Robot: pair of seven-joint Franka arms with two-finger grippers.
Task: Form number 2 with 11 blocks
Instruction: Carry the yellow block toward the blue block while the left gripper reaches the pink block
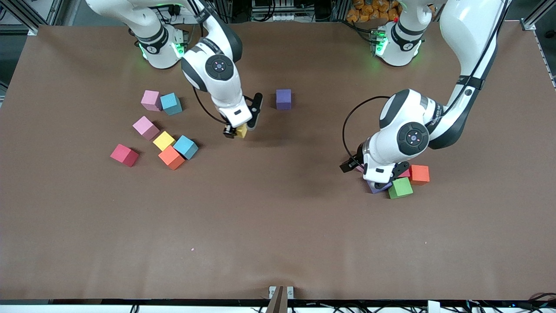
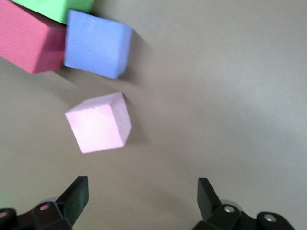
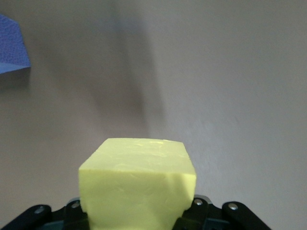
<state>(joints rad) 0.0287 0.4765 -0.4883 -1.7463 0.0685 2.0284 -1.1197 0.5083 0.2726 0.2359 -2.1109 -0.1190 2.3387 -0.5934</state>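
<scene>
One green block (image 1: 400,188), two light-blue cubes (image 1: 171,104).

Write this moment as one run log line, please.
right hand: shut on yellow block, mid-table | left hand: open, over pink block | number 2: not formed

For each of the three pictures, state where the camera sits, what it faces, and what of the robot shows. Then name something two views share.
Front view: high across the table, facing both arm bases; shows both arms, the right gripper and the scattered cubes.
Left wrist view: on the left arm's wrist, looking down at the table; its open fingertips frame a pale pink cube.
Right wrist view: on the right arm's wrist; its gripper holds a yellow cube.
Shared: that yellow cube appears in the front and right wrist views.
</scene>
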